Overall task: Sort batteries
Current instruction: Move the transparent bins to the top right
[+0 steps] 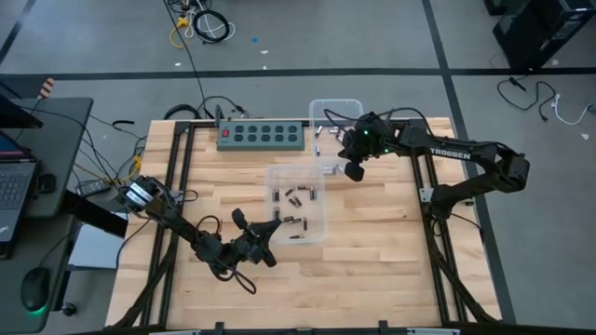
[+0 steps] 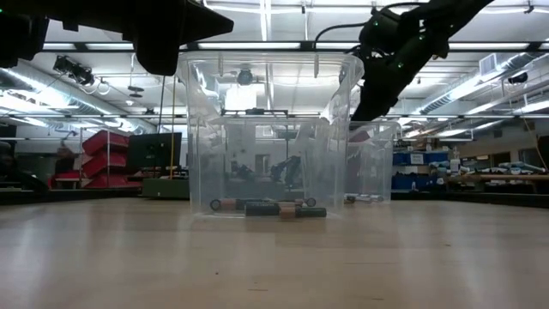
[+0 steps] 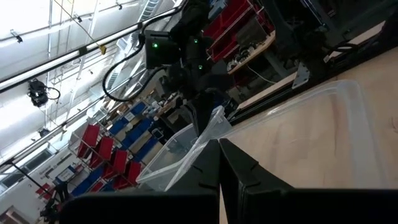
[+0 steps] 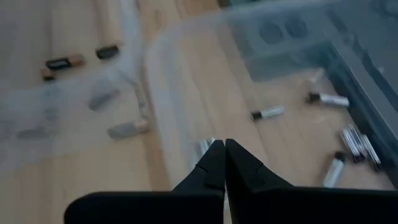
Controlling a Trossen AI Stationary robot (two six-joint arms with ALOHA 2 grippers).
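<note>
So both my pincers are clenched with nothing in them right now. My right gripper (image 1: pixel 355 170) hangs above the near part of the far clear bin; from its own wrist camera the fingertips (image 4: pixel 219 155) are pressed together tip to tip, over the inside of the far bin, right of its curved rim. My left gripper (image 1: pixel 271 226) is raised over the near-left of the table, its pinched tips just beside the left wall of the near bin (image 1: pixel 321 233), and the wrist view there shows the two fingers (image 3: pixel 211 165) closed with only a thin seam between them, pointing at that bin's edge with my other arm up behind it. The batteries (image 1: pixel 296 197) are split: a loose scatter of mostly dark cells lies on the floor of the near bin, some toward its far end and a few more toward the near end, and from table height I can see several lying flat along its front wall. The far bin (image 1: pixel 336 104) holds the silvery ones, a handful spread over its floor with a little cluster against one side (image 4: pixel 356 144). The green power strip (image 1: pixel 261 136) lies just left of the far bin at the back of the table (image 1: pixel 372 279).
</note>
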